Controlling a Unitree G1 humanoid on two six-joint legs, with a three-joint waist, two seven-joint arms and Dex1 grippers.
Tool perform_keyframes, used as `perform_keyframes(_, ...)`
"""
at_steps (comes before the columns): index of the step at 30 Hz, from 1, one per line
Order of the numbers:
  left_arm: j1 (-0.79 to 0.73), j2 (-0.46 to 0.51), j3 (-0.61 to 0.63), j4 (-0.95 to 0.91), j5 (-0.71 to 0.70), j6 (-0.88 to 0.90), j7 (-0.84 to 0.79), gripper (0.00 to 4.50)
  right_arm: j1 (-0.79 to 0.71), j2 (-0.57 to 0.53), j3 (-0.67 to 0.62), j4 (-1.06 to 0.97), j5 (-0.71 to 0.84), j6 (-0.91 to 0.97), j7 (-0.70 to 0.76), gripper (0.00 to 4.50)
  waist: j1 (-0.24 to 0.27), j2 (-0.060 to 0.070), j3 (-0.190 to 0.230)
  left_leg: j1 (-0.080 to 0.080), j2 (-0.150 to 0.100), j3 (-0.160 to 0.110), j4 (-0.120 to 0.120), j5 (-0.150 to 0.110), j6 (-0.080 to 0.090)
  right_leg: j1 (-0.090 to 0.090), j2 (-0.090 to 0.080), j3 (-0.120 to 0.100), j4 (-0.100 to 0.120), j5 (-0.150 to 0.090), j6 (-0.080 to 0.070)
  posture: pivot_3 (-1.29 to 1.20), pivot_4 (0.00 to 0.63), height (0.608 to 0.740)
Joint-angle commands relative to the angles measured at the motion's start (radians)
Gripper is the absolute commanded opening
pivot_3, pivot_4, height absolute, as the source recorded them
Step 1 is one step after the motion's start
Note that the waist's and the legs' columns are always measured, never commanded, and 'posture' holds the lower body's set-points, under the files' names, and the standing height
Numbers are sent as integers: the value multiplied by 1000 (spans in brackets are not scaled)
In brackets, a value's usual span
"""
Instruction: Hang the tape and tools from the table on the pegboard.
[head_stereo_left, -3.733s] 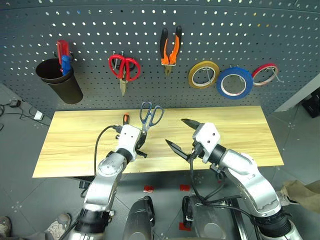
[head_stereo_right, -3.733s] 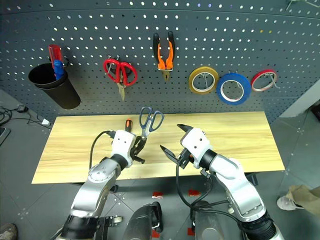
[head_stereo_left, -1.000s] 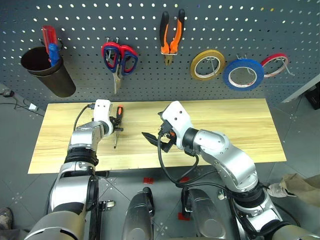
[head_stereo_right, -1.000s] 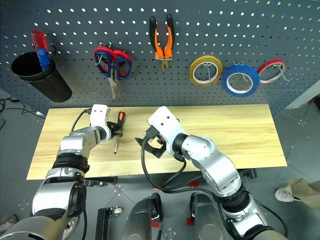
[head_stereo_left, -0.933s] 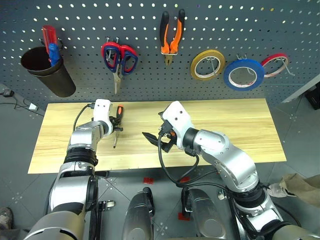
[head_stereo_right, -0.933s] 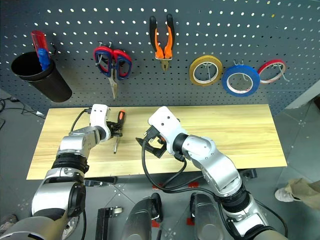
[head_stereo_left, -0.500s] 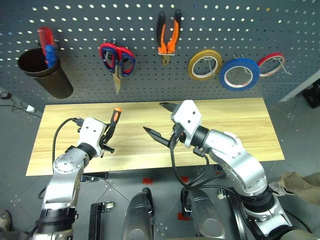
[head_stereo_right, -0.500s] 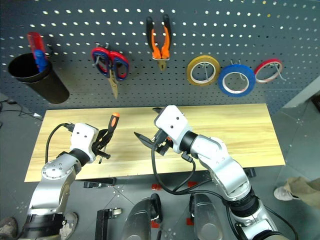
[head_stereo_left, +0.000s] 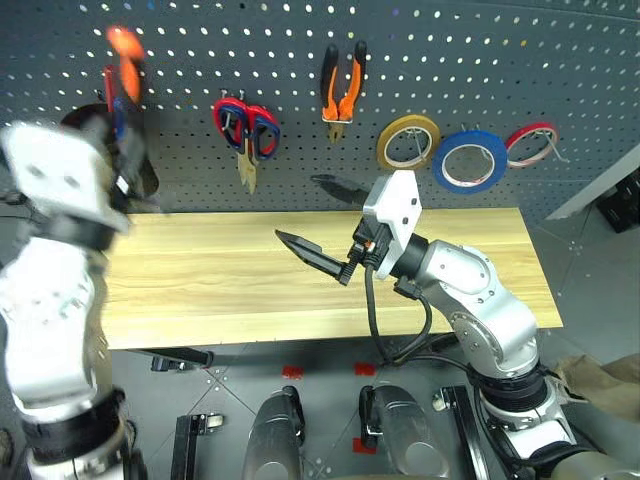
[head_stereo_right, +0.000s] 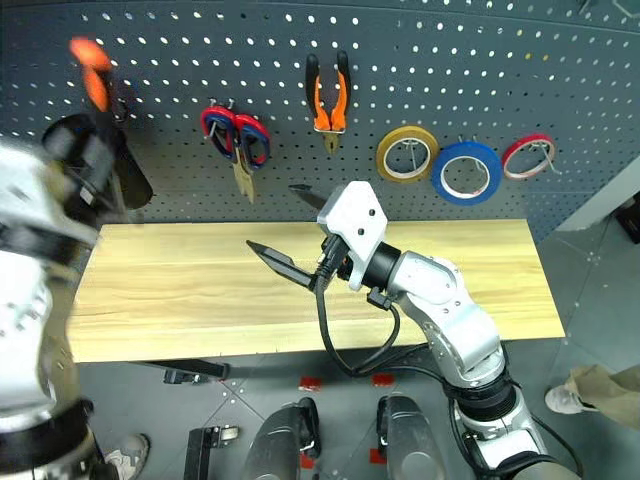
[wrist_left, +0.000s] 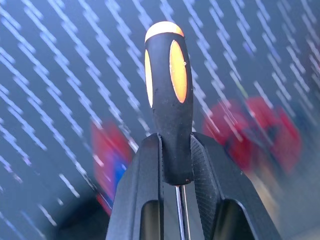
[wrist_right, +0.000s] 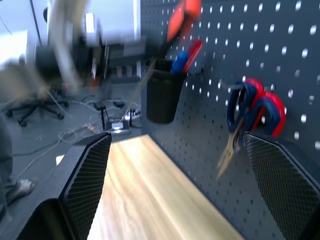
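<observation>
Orange and black, the slim screwdriver handle (wrist_left: 169, 100) stands clamped in the left gripper (wrist_left: 176, 165), held up in front of the dark grey perforated pegboard (head_stereo_left: 480, 60) near the black cup (head_stereo_right: 125, 170). The right gripper (head_stereo_left: 325, 222) is wide and holds nothing above the light wooden table (head_stereo_left: 220, 290).

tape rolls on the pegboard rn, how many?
3, hung side by side right of the pliers: yellow roll, blue roll, thin red-and-white roll. None seems hidden.

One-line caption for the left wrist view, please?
Left gripper shut on the orange-black screwdriver, handle pointing toward the pegboard.
</observation>
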Motion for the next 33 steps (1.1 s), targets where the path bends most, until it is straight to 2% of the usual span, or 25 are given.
perform_keyframes(1, -125, 58, 62, 87, -54, 3, 6, 495, -31, 23, -7, -3, -13, -46, -27, 4500, -1, 1, -12, 0, 0, 1, 0, 0, 0, 0, 0, 1, -1, 0, 0, -139, 190, 740)
perform_keyframes(4, -231, 102, 60, 223, -68, -48, -15, 495, -56, 43, 1, 13, -24, -44, -51, 4500, -1, 0, -13, 0, 0, 1, 0, 0, 0, 0, 0, 1, -1, 0, 0, -161, 188, 740)
perform_keyframes(7, -255, 128, 41, 347, -27, -156, -34, 495, -88, 60, 10, 24, -39, -32, -71, 4500, -5, 0, -13, 0, 0, 1, 1, 0, 0, 0, 1, 1, 0, 0, 0, -162, 184, 740)
perform_keyframes(13, -302, 88, -38, 668, 51, -419, -17, 495, -114, 92, 16, 39, -37, -33, -89, 4500, -3, 0, -21, 0, 0, 2, 1, 0, -1, -1, 1, 1, 1, 0, 0, -163, 178, 740)
perform_keyframes(20, -274, 68, -19, 767, 78, -542, 65, 495, -96, 87, 24, 29, -36, -35, -83, 4500, -5, -6, -28, 0, 0, 2, 2, 0, -1, -1, 0, 1, 0, 0, 0, -176, 181, 740)
perform_keyframes(22, -256, 47, -19, 772, 70, -569, 79, 1229, -94, 88, 29, 29, -35, -35, -82, 4500, -5, -6, -30, 0, 0, 2, 2, 0, -1, -1, 0, 1, 1, 0, 0, -176, 181, 740)
perform_keyframes(30, -221, 5, -53, 678, 54, -583, 81, 3586, -77, 78, 36, 29, -36, -36, -71, 4500, -5, -7, -35, 0, 0, 1, 5, 1, 0, -1, 0, 1, 6, 0, 0, -175, 179, 740)
perform_keyframes(31, -217, -2, -65, 657, 59, -577, 81, 3830, -74, 76, 36, 29, -36, -36, -70, 4500, -5, -7, -35, 0, 0, 1, 5, 1, 0, -1, 0, 1, 6, 0, 0, -174, 178, 740)
perform_keyframes(33, -191, -17, -110, 595, 70, -553, 56, 3830, -69, 75, 35, 28, -33, -31, -70, 4500, -4, -7, -37, 0, 0, 1, 7, 1, 0, -1, 0, 2, 8, 0, 0, -174, 178, 740)
